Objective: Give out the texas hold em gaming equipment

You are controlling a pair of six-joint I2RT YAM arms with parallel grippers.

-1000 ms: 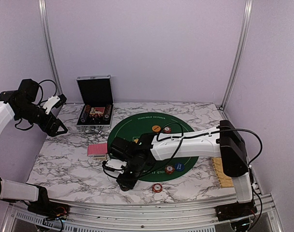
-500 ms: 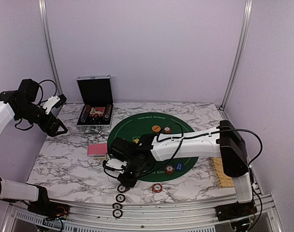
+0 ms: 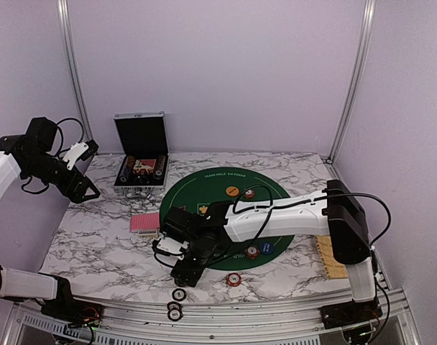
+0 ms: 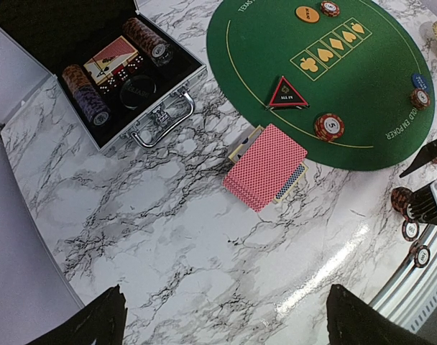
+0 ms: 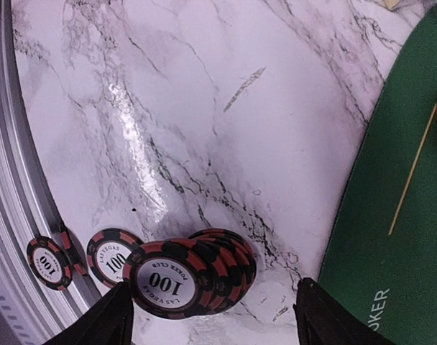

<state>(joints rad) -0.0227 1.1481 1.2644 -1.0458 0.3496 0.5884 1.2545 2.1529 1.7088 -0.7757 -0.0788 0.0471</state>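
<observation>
Poker chips (image 5: 197, 277) marked 100, red and dark with striped edges, lie in a slumped, overlapping stack on the marble table (image 5: 204, 108) at the bottom centre of the right wrist view. They sit between the two fingers of the right gripper (image 5: 215, 320). Those fingers stand wider than the stack, and the one at lower right is clear of the chips, so this pincer is released and grasps nothing.

A loose chip (image 5: 107, 251) lies just left of the stack. A second loose chip (image 5: 49, 262) sits at the lower left on the metal rail (image 5: 10, 215).

In the left wrist view, the playing cards (image 4: 265, 167) lie at centre in a spread pile, pink-red backs up, just off the edge of the green mat (image 4: 362, 65). On the mat are the triangular marker (image 4: 287, 93) and, to its lower right, a red chip marked 5 (image 4: 329, 126). The orange button disc (image 4: 307, 14) is at the top edge and the blue button disc (image 4: 420, 80) at the right edge, each with a chip just beside it.

The black case (image 4: 53, 32) stands open at the upper left, with rows of chips inside.

The left gripper (image 4: 224, 305) hangs over bare marble with its jaws spread wide and nothing between them.

The bamboo tray (image 3: 330, 259) lies at the right edge of the top view.
</observation>
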